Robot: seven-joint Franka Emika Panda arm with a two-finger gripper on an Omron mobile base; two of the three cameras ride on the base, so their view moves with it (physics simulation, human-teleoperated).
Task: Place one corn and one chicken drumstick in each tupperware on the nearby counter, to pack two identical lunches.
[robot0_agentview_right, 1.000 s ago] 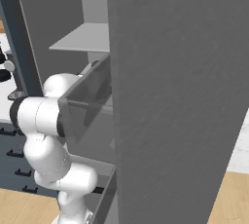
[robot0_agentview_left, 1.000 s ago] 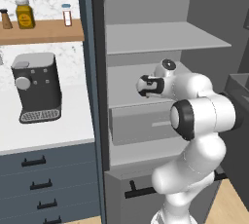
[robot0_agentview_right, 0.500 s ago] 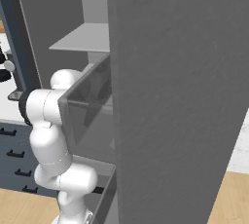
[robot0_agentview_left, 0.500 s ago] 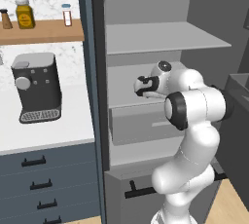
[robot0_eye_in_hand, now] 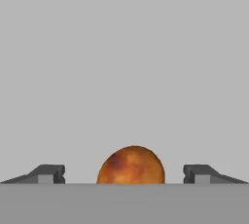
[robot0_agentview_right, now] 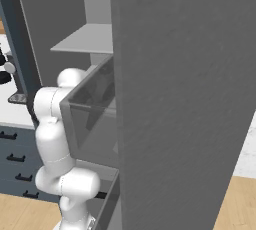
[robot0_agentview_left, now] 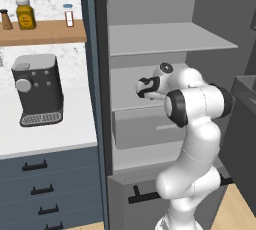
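A: So, what has changed in the last second?

B: The arm has folded in closer to the open fridge, and the gripper [robot0_agentview_left: 143, 88] now reaches further onto the middle shelf [robot0_agentview_left: 131, 101] than it did a moment ago. In the left base view it sits at about 10 o'clock from the big white elbow.

A: And the fingers [robot0_eye_in_hand: 48, 173]?

B: Spread wide, one at 8 o'clock and one at 4 o'clock in the hand view, with nothing clamped between them. They seem to have only just begun to draw in.

A: What lies between them?

B: The chicken drumstick [robot0_eye_in_hand: 131, 166], at 6 o'clock in the hand view, centred in the gap and touching neither finger. I would judge the grasp is lined up but not yet made.

A: How does it look?

B: A rounded, mottled reddish-brown and orange bulb against the plain grey fridge shelf. The bone end is hidden, so I cannot tell which way it points.

A: And the tabletop [robot0_agentview_left: 47, 136]?

B: It is off at 9 o'clock in the left base view, carrying a dark coffee machine [robot0_agentview_left: 37, 89].
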